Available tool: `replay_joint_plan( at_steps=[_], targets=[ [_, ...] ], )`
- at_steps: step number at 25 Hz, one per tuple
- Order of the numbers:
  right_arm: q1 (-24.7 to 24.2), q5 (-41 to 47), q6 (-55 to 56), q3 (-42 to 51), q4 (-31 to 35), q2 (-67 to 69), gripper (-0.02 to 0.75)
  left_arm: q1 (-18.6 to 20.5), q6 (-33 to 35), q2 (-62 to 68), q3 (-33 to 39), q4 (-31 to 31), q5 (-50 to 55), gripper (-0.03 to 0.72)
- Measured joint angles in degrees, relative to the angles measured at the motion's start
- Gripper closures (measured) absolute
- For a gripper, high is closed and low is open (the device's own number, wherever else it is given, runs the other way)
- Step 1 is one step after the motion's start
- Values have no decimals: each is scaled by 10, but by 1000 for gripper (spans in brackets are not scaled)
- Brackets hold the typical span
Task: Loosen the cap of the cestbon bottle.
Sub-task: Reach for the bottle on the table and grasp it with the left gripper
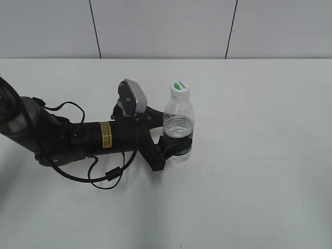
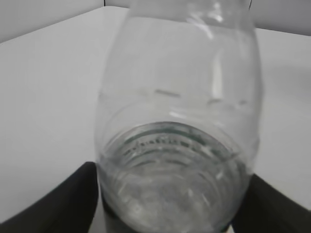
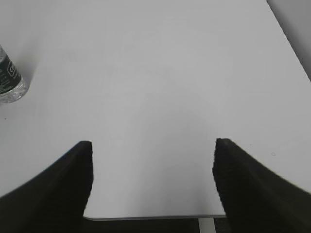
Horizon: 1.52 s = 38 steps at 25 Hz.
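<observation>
The cestbon bottle (image 1: 179,124) stands upright near the middle of the white table, clear with a dark green label band low down. Its cap (image 1: 180,88), white with a green top, sits on the neck. My left gripper (image 1: 175,149) is shut on the bottle's lower body, one finger on each side. In the left wrist view the bottle (image 2: 177,126) fills the frame between the two black fingers (image 2: 172,194); the cap is out of that view. My right gripper (image 3: 151,179) is open and empty over the table's near edge. The bottle's base (image 3: 8,81) shows at the far left there.
The left arm (image 1: 78,137) with its looping cable lies low across the table's left side. The table's front edge (image 3: 150,216) runs under the right gripper. A grey panelled wall (image 1: 166,28) stands behind the table.
</observation>
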Motion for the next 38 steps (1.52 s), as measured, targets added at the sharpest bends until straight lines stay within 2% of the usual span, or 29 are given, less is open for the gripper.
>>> replay_joint_plan(
  at_steps=[5, 17, 32, 38],
  targets=[
    [0, 0, 0, 0, 2, 0, 148, -1, 0, 0, 0, 7, 0, 279],
    [0, -15, 0, -23, 17, 27, 148, -1, 0, 0, -2, 57, -7, 311],
    [0, -26, 0, -162, 26, 442, 149, -1, 0, 0, -3, 64, -9, 314],
    [0, 14, -3, -254, 67, 596, 236, -1, 0, 0, -3, 72, -10, 314]
  ],
)
